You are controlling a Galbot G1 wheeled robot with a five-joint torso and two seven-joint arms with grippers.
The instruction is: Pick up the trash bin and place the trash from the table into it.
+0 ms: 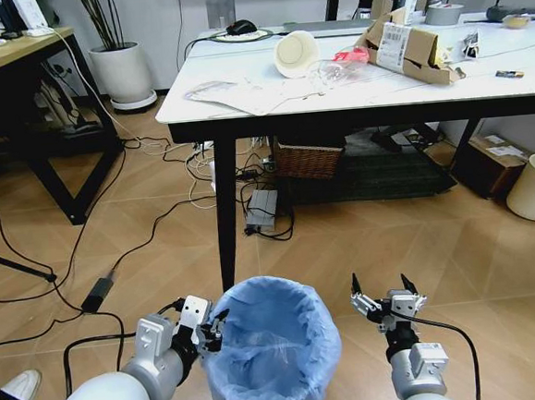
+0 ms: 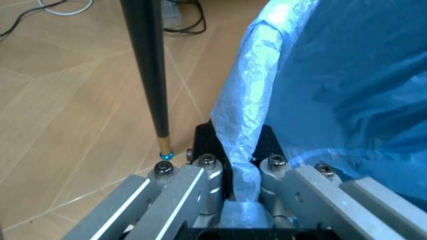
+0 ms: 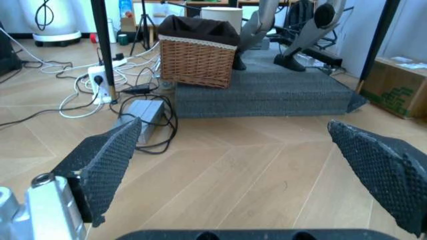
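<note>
Your left gripper sits at the lower left of the head view, its jaws clamped on the bunched blue bag at the rim of the trash bin, which fills the bottom centre of the frame. In the left wrist view the bag's edge is pinched between the fingers. Your right gripper hovers at the lower right, just beside the bin, jaws spread wide apart. The trash lies on the table across the upper half.
</note>
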